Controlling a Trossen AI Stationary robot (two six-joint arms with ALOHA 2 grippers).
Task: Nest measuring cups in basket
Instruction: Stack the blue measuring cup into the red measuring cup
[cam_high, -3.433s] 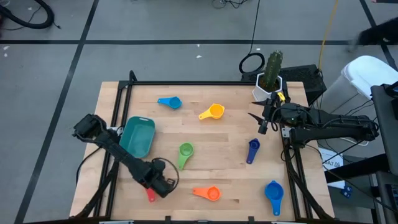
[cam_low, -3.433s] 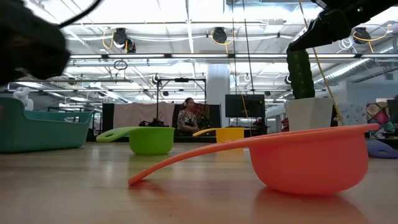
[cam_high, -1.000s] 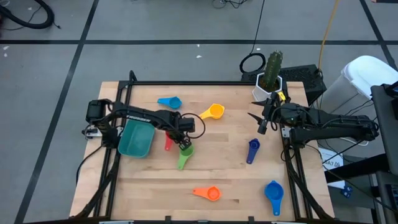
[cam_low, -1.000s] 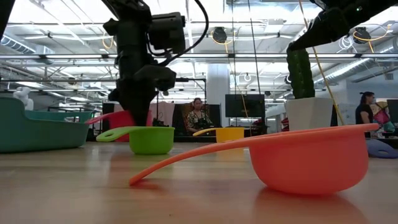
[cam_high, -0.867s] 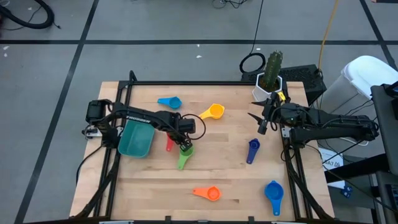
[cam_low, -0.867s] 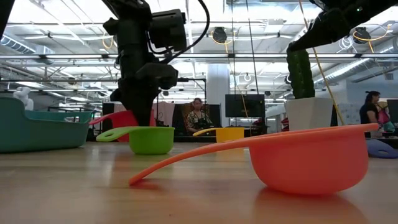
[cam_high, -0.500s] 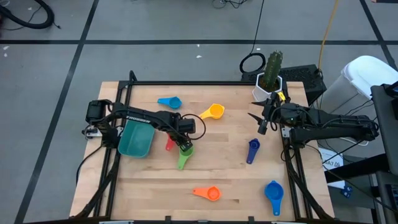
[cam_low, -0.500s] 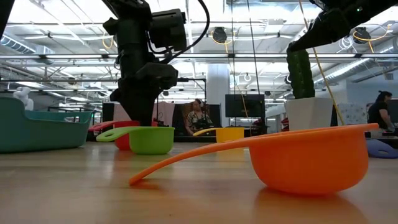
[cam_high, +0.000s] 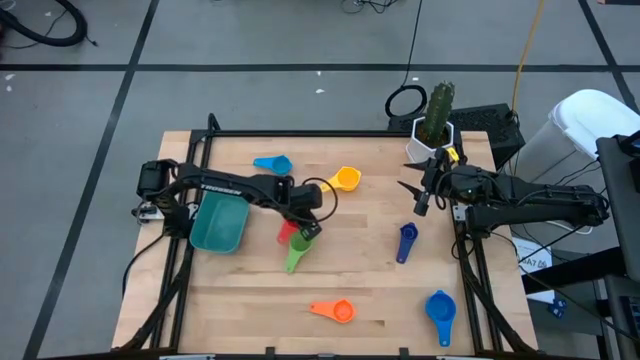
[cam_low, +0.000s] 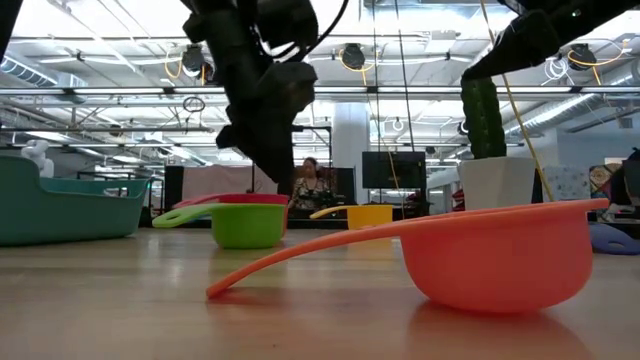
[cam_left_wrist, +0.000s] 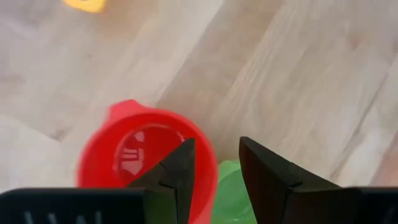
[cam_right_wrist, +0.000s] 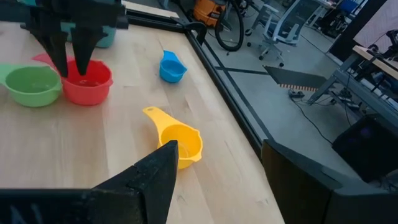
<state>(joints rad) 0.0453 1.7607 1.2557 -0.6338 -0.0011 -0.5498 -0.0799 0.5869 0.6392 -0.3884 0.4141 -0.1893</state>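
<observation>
My left gripper (cam_high: 308, 226), fingers slightly apart, has released the red cup (cam_high: 288, 232) beside the green cup (cam_high: 298, 244), frame centre-left; nesting unstarted.

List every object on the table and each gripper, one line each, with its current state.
Red cup: upright on the table, beside the green cup, not nested.
Green cup: upright, empty.
Yellow cup: upright, lying loose.
Light blue cup: loose.
Dark blue cup: loose.
Orange cup: upright, empty.
Blue cup: loose.
Basket: empty.
Cactus pot: upright.
Left gripper: open, over the red cup's rim.
Right gripper: raised, idle.
</observation>
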